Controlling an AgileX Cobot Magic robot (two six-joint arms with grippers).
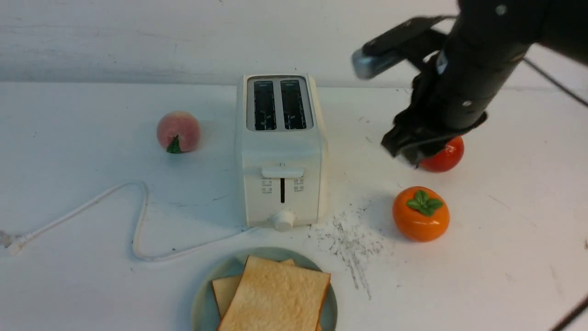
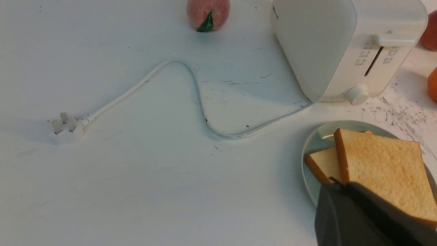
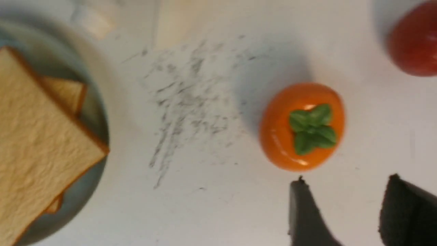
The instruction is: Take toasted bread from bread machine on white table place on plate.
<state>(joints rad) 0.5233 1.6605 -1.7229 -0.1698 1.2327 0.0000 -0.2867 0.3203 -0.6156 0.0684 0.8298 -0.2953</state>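
As the right claw (image 1: pixel 383 105) hangs spread and holding nothing at the upper right of the front view, two slices of toast (image 1: pixel 278 294) lie well apart from it, toward the lower left, on a pale blue-green plate (image 1: pixel 203 285). The left claw (image 2: pixel 341 186), outside the front view, has its fingers pressed together and shows against the plate and toast in its wrist view; which claw is nearer to the bread cannot be told for certain. The nearly square upper slice, with no clear long axis, lies askew across the lower one, its sides leaning toward the upper right of the front view. With both slices plated, the job appears done; the next move likely calls for drawing the right arm clear rather than reaching for bread. The toaster (image 1: pixel 281 149), its slots bare, stands upright just beyond the plate at upper center. A white cord (image 1: pixel 140 220) snakes left over the scuffed white table (image 1: pixel 82 285). A peach (image 1: pixel 179 131) sits at upper left; an orange persimmon (image 1: pixel 415 225) and a partly hidden red fruit (image 1: pixel 448 155) sit right of center, below a pale wall (image 1: pixel 138 41).
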